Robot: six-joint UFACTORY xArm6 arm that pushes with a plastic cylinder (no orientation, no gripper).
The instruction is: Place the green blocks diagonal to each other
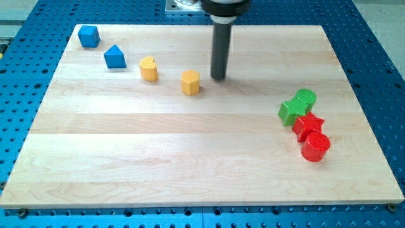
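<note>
Wooden board [190,158] lying on a blue pegged table [380,38], with broad bare wood across the middle and the whole near half, and more open room along the near edge and the left side. Dark rod coming down from the far edge, my tip [218,78] resting on the wood in the far middle, just right of the yellow hexagon block [190,82] with a narrow gap between, and well apart from the green blocks. No pincer on this rod, so nothing gripped or held. At the right, near the board's right edge, a tight cluster: green star block [291,111] touching the green round block [306,97], which sits just beyond it and to its right; red star block [308,125] pressed against the near side of the green star; red cylinder [315,146] touching the red star on its near side. Far left, a slanting row: blue cube [88,36] near the far left corner, blue triangular block [114,57], then yellow heart block [149,68], each apart from the next.
</note>
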